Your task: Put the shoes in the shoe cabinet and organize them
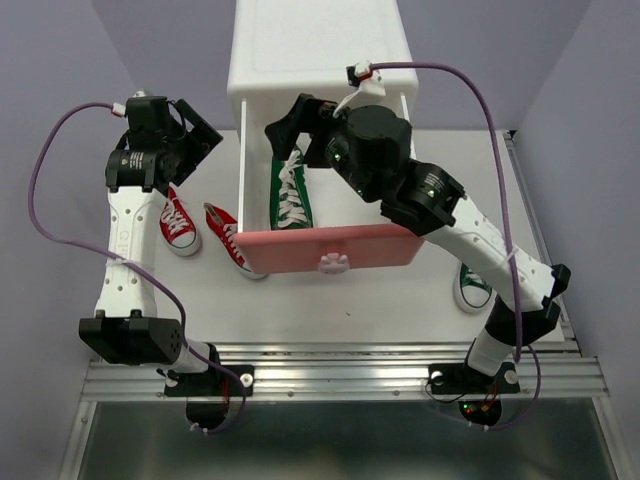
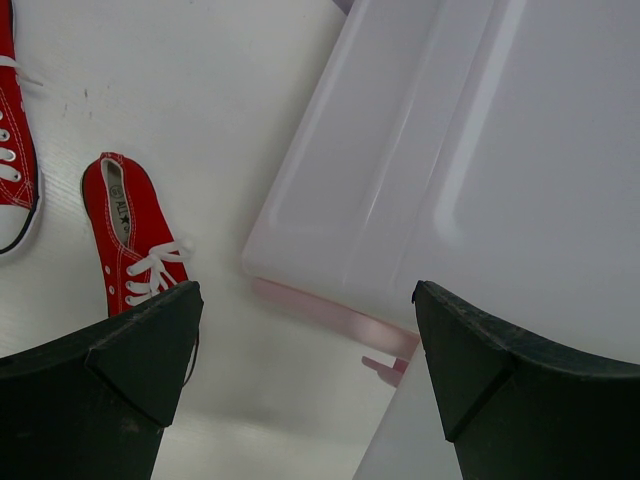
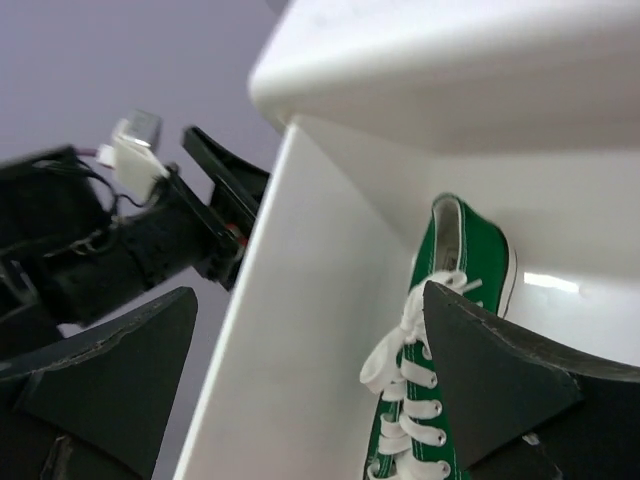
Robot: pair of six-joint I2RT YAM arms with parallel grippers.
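Shoe [image 1: 292,195] — green, in drawer [image 1: 330,250], below right claw [image 1: 289,140]

**Glossy plastic, matt canvas, bare metal**

The cabinet [image 1: 320,50] at top centre looks like smooth white plastic with a soft gloss. Its drawer front [image 1: 340,247] is pink plastic with the same sheen. The green shoe [image 1: 292,195] in the drawer is matt woven cloth with white fabric laces and a smooth white rubbery sole. The red shoe [image 1: 178,222] at centre left has the same cloth and sole. The table [image 1: 380,300] is white, smooth and nearly matt. The left gripper [image 2: 306,295] has fingers [image 2: 110,400] of matt black plastic, faintly rough along the edges. The rail [image 1: 340,378] along the bottom is bare, dull-shining metal, and the purple cable [image 1: 490,110] has a smooth sheath.
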